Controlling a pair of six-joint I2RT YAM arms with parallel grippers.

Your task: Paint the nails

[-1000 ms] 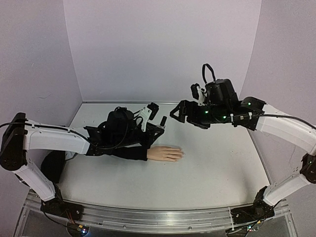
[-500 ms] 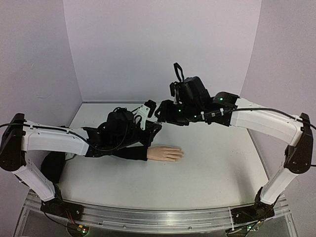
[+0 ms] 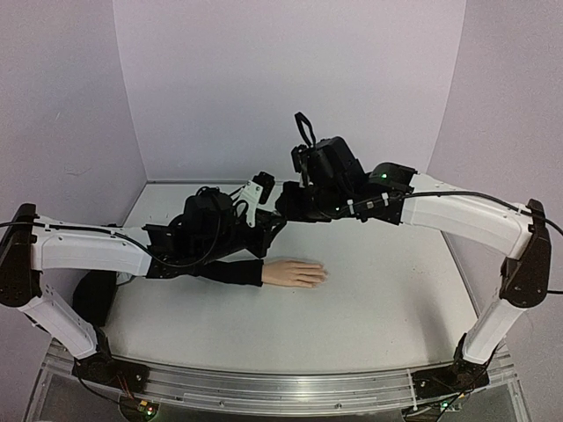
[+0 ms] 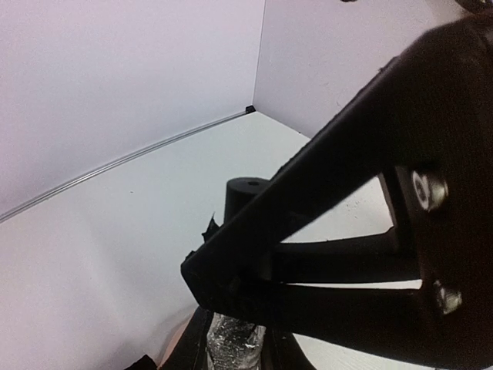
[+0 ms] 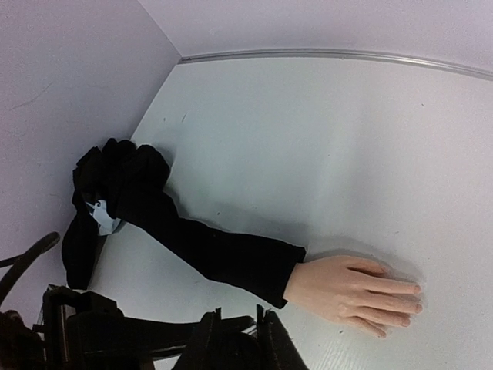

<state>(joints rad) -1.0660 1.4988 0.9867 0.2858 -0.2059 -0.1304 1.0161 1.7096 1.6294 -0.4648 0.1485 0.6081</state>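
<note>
step looks like opening the polish: left gripper (image 3: 268, 227) clamps the bottle (image 4: 233, 341), right gripper (image 5: 237, 327) pinched shut on its cap (image 4: 248, 189). next probably needs an unscrewing twist, then brush to nails (image 5: 418, 290).

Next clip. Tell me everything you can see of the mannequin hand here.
The mannequin hand is pale flesh-coloured and smooth, like plastic or rubber. It lies flat, palm down, on the white table. Its fingers are straight and close together, pointing to the robot's right. A long black fabric sleeve covers its wrist and trails off to a bunched heap at the left. Only the table and the sleeve are seen touching it. The nails are too small to tell whether any is painted.
</note>
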